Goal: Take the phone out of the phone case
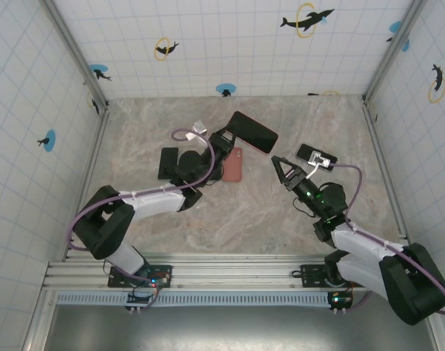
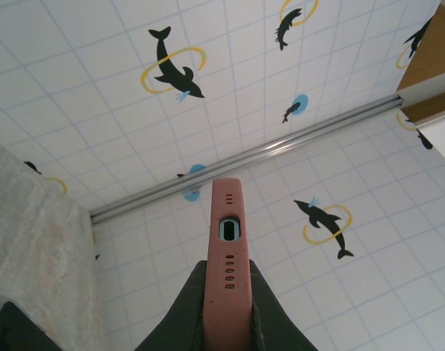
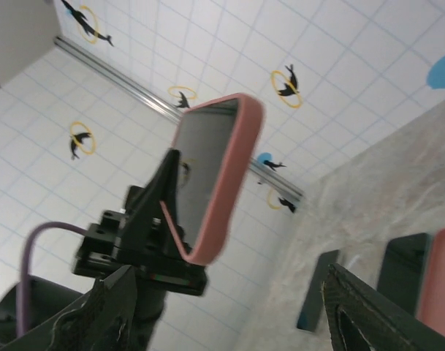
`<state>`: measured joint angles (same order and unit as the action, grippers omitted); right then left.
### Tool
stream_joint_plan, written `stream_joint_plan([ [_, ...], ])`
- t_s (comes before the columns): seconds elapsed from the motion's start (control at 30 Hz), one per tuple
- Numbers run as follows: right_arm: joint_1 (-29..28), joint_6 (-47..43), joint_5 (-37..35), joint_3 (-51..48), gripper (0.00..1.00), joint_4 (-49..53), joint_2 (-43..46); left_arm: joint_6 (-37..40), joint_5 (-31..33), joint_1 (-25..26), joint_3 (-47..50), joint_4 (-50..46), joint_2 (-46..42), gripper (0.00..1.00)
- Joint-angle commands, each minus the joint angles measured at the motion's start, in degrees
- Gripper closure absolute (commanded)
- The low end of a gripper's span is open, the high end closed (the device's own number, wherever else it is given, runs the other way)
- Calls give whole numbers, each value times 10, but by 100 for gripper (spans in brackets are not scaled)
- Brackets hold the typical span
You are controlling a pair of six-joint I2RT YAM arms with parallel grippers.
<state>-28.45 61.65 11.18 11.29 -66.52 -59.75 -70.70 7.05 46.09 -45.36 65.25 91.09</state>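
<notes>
I see the left gripper clamped on the pink phone case — the right gripper sits just beside that case, fingers apart.

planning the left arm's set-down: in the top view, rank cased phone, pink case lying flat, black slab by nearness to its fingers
1. cased phone, clamped between the left fingers, raised
2. pink case, flat, just on their near side
3. black slab, flat, farther off to the left
</notes>
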Motion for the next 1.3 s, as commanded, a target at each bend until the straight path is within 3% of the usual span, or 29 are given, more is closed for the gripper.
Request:
stream_joint_plan([
  [0.0,-21,17,-54,14,33,-94,-20,-22,51,19,-26,90,8,100],
  [0.57,-85,35,-104,113,71,-259,-176,-44,87,55,-28,154,31,100],
  [0.73,-90,38,-106,122,85,-276,-192,-35,96,56,-21,143,23,100],
  [0.97,-89,32,-114,125,94,-285,-196,-37,96,56,-11,140,19,99],
  [1.03,-87,30,-112,127,94,-285,-197,-36,95,56,-11,137,17,92],
  [1.2,-70,20,-101,123,95,-276,-188,-17,80,45,-8,82,-5,54],
  [1.27,-58,6,-85,122,95,-261,-179,-14,65,34,-5,41,-21,46],
])
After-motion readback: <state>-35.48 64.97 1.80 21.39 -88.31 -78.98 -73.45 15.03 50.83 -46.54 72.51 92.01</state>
